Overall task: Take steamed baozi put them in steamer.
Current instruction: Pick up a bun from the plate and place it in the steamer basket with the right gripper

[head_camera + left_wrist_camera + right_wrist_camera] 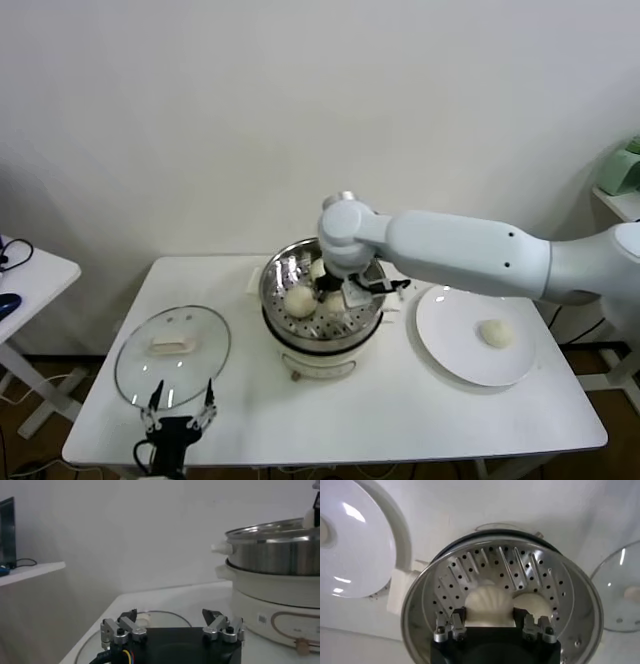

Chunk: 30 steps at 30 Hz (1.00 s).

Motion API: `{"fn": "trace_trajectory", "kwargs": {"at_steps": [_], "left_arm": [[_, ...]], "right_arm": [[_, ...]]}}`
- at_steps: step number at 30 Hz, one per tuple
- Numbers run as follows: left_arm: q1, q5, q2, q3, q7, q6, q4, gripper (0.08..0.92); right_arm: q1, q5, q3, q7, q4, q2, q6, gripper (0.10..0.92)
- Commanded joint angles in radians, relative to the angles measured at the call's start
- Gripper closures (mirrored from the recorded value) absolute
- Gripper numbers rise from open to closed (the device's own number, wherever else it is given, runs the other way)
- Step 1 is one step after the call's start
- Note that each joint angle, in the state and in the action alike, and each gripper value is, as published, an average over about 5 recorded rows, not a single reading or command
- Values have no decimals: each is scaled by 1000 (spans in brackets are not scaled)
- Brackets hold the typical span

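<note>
Steamer [322,300], table centre: buns [299,301] inside, at least two seen lying loose; one bun [494,334] left on the plate [450,345] to the right. Job looks mostly done.
Right gripper [490,623]: inside the steamer, clamped on a bun [489,603].
Left gripper [171,623]: idle near the glass lid [135,365], fingers spread, empty.

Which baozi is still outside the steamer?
The lone baozi on the white plate, right of the steamer; the others lie inside the basket.
</note>
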Motion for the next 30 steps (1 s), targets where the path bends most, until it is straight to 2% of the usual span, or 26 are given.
{"fn": "trace_trajectory", "kwargs": {"at_steps": [1,30], "left_arm": [[-2,-2,1,-4,-1,0,11,177],[-8,-4,-5,0,-5,-2,36,177]], "right_arm": [[-34,-29,-25,20,-15,34,63,404],[-46,36,-45,48,-54,35,96,396]]}}
